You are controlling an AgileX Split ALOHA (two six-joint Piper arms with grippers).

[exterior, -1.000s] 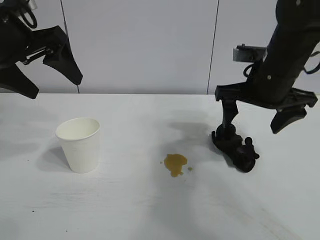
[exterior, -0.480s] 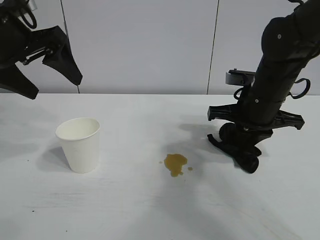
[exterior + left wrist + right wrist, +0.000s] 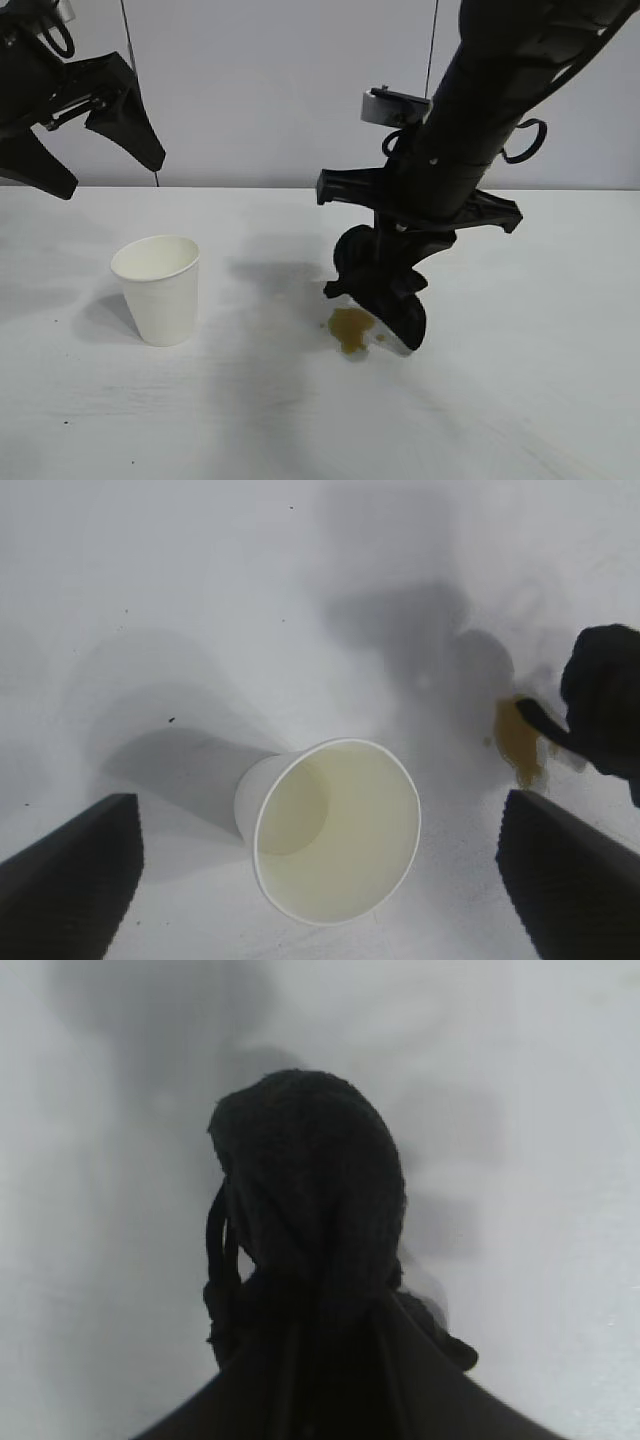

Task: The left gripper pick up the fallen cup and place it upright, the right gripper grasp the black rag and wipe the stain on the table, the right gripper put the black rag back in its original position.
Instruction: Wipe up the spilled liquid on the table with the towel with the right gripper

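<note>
R gripper (image 3: 385,290) is clamped on the rag (image 3: 380,285), bundle hanging just over the stain's (image 3: 350,327) far-right edge; the blotch sits right under it, a touch toward the cup (image 3: 158,288). Cup's upright. L gripper (image 3: 90,130) hangs spread wide above the cup.

My exterior camera faces both arms across the table (image 3: 120,420), angled down. Each wrist camera looks steeply down, close in — the left also catches the stain (image 3: 518,742).
</note>
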